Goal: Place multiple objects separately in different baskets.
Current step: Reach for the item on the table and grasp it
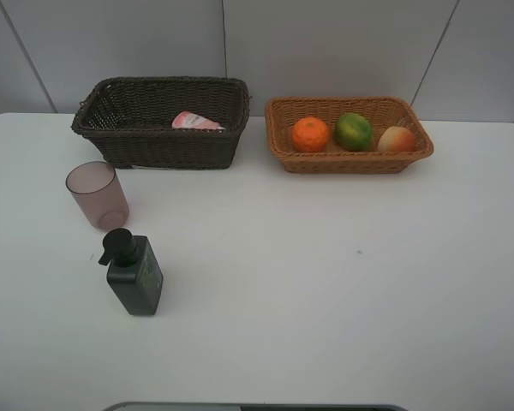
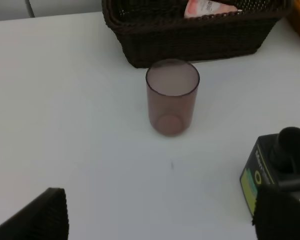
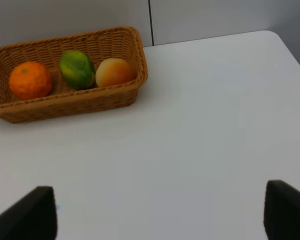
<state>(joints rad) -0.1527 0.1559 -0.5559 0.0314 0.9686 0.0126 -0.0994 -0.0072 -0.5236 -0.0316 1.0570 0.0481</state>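
Observation:
The dark brown basket (image 1: 111, 137) stands at the back left with the pink white-capped tube (image 1: 194, 122) inside; both show in the left wrist view, basket (image 2: 200, 42), tube (image 2: 207, 8). The light tan basket (image 1: 351, 160) at the back right holds the orange (image 1: 309, 134), green fruit (image 1: 353, 131) and peach-like fruit (image 1: 397, 139). The pinkish cup (image 1: 98, 195) stands upright in front of the dark basket, the black pump bottle (image 1: 134, 273) nearer still. My left gripper (image 2: 160, 217) is open, short of the cup (image 2: 172, 96) and bottle (image 2: 276, 170). My right gripper (image 3: 160, 212) is open over bare table.
The white table (image 1: 343, 282) has a grey wall behind it. In the right wrist view the tan basket (image 3: 65, 102) with its three fruits lies far from the fingers. Neither arm shows in the high view.

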